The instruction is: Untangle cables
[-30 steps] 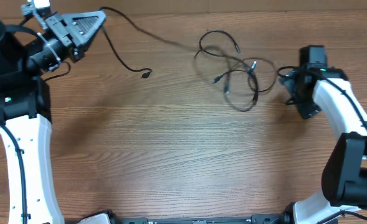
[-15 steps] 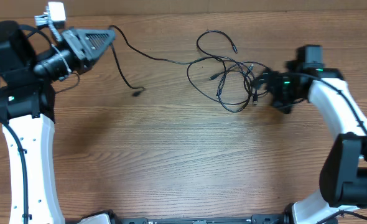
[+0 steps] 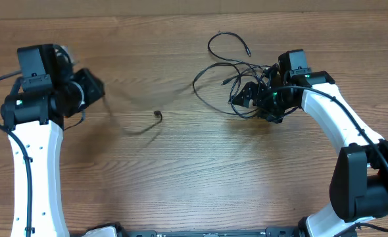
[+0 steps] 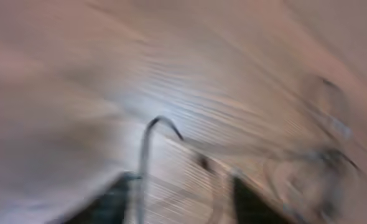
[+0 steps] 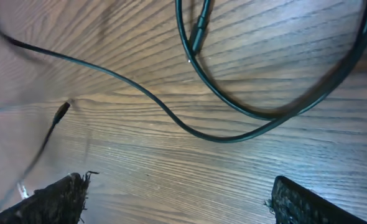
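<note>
Starting at the left: the left gripper [image 3: 90, 87] sits on the left side of the tabletop [image 3: 200, 178], well apart from the knot. The left wrist view is badly smeared. Two dark fingers [image 4: 118, 199] show at its bottom edge with a loose cable between them, so they read as apart. The loose cable [image 4: 147, 146] rises close beside one of them; contact cannot be told. Overhead, that cable is only a faint streak running from the gripper out to its plug [image 3: 158, 115], which lies alone on the wood. Judgement: this strand is laid out here to keep it away from the rest, but it still runs back into the tangle.

Centre-right: the tangle [image 3: 246, 66] is several thin black cords looped over each other, with one loop standing out toward the far edge. It lies on the tabletop, well apart from the lone plug.

Right: the right gripper [image 5: 183, 202] is at the near-right edge of the tangle, pointing into it. Its wrist view shows both fingers [image 5: 56, 199] spread wide at the lower corners, with only wood between them. A thick loop [image 5: 264, 115] and a thin strand [image 5: 140, 93] lie just ahead. Judgement: the wide stance and low approach suit picking a single cord from the pile; which one cannot be told. Risk: closing on two cords at once.
</note>
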Action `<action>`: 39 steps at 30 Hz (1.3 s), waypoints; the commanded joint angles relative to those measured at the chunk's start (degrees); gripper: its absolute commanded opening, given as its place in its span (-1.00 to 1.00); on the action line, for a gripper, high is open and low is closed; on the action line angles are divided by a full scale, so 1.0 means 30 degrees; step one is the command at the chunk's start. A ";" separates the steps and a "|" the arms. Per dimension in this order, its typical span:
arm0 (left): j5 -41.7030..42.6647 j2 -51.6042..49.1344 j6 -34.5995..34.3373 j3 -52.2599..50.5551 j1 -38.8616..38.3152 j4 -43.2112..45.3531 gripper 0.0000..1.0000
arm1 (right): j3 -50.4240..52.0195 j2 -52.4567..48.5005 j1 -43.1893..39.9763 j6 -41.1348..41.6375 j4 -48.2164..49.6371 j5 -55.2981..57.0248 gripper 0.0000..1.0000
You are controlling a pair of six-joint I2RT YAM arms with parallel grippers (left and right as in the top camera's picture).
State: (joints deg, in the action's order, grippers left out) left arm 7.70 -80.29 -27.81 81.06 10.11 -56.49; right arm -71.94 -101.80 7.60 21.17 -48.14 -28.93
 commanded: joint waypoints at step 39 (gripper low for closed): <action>0.2798 -1.3908 1.7427 0.0233 -0.8743 1.1125 0.11 | -0.0153 -0.0095 -0.0066 -0.0219 0.0168 0.1982 1.00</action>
State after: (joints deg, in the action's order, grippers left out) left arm 18.22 -120.38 22.72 81.14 -16.10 -23.68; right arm -71.94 -101.80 7.53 20.93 -47.97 -23.51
